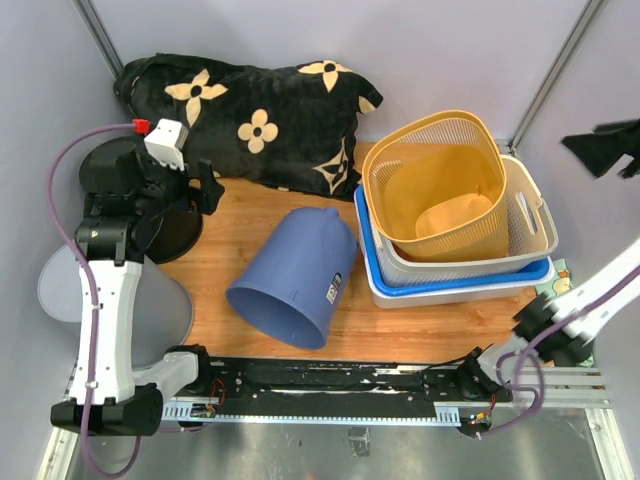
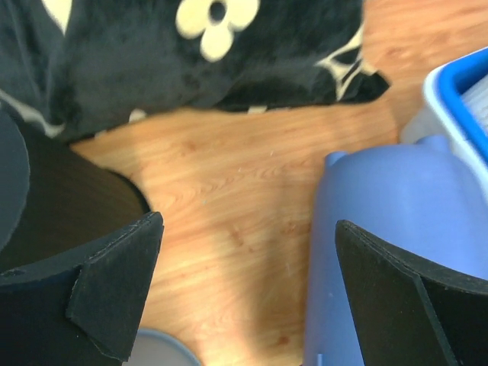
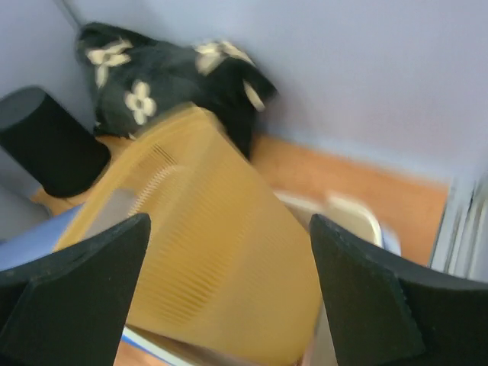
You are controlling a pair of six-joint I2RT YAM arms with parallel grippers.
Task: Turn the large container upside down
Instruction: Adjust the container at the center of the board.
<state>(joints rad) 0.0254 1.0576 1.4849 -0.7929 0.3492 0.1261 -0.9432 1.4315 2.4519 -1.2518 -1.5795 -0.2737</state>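
On the tabletop (image 1: 420,325) the blue bucket (image 1: 295,275) lies on its side, mouth turned toward the arm bases and a little left, closed bottom pointing away toward the far right. From where I stand that looks like roughly half the job. It is off its base but not yet on its rim, so what remains is rolling it over until the mouth sits flat on the wood.

Neither arm has hold of it. Far left of the bucket, the left jaws stand wide open with nothing between them; the wrist view shows the bucket (image 2: 396,229) just below and to one side. Well right of the bucket and raised, the right jaws also gape, empty.

Counting: one bucket. Right of it, touching or nearly so, is one blue tray (image 1: 450,290) carrying one white basket (image 1: 530,220) with one yellow basket (image 1: 440,180) nested inside. Beyond the bucket lies one black flowered cushion (image 1: 260,110). Left of it are one black bin (image 1: 165,230) and one grey bin (image 1: 160,310). Two arms.
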